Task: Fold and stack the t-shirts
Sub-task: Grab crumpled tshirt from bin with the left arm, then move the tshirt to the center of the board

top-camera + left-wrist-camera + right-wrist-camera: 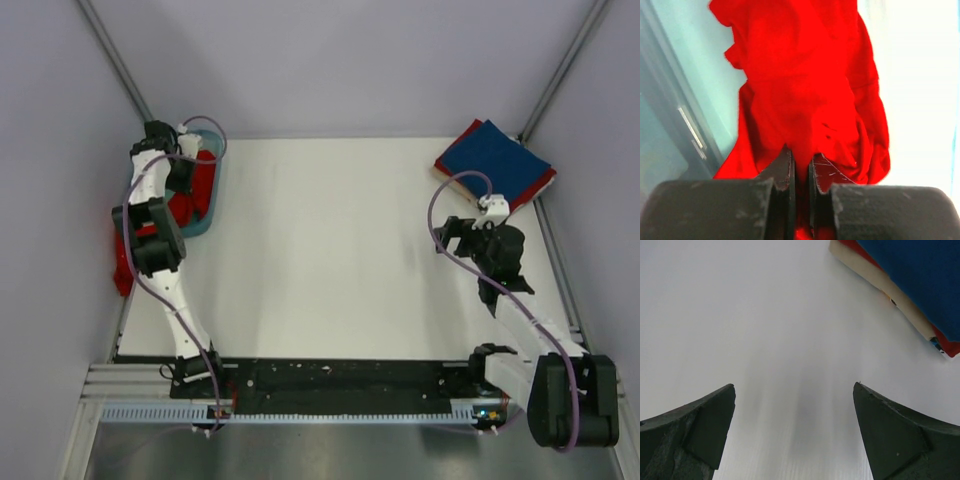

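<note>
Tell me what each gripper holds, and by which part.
Left gripper: shut on a bunched fold of the red t-shirt; which part of the shirt is unclear. Right gripper: open, holding nothing.

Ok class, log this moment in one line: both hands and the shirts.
left hand: shut on red t-shirt in teal tray | right hand: open, empty, over table | navy t-shirt: folded, on top, far right
</note>
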Motion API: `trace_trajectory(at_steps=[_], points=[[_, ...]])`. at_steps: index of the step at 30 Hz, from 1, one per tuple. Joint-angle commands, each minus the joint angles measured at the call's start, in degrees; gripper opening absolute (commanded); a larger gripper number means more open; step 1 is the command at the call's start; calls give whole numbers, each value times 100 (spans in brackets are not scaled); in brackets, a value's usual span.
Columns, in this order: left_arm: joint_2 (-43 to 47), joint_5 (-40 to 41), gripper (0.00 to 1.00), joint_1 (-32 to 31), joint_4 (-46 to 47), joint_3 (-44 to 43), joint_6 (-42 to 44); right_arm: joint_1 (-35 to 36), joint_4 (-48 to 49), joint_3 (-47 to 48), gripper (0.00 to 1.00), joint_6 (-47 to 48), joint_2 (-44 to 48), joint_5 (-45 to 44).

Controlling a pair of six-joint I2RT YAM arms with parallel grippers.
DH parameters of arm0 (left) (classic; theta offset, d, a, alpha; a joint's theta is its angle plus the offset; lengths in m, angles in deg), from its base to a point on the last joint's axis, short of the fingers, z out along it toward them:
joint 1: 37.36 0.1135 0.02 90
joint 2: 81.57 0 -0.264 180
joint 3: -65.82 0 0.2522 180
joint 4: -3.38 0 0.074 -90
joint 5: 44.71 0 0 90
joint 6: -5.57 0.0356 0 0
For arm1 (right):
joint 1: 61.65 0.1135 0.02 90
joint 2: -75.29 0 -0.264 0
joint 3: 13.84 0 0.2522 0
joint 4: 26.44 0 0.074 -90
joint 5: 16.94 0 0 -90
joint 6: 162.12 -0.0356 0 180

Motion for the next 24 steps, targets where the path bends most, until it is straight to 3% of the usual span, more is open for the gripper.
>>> trace_trajectory(at_steps=[1, 7, 9, 13, 16, 24], points=[[1826, -230, 0, -8, 763, 409, -257, -19, 38, 397, 99, 28, 177, -22], [3884, -1417, 0, -333, 924, 937, 120, -19, -24, 546, 99, -33, 370, 189], [4691, -2186, 0, -491, 818, 1139, 392, -19, 3, 529, 99, -60, 467, 233], [6063, -3035, 0, -1298, 704, 1754, 875, -19, 108, 503, 99, -147, 599, 365], [6005, -3797, 0, -2011, -542, 1089, 870, -19, 187, 546, 99, -253, 590, 619], [5628, -3835, 0, -2891, -185, 2422, 815, -19, 126, 828, 99, -552, 502, 1366]])
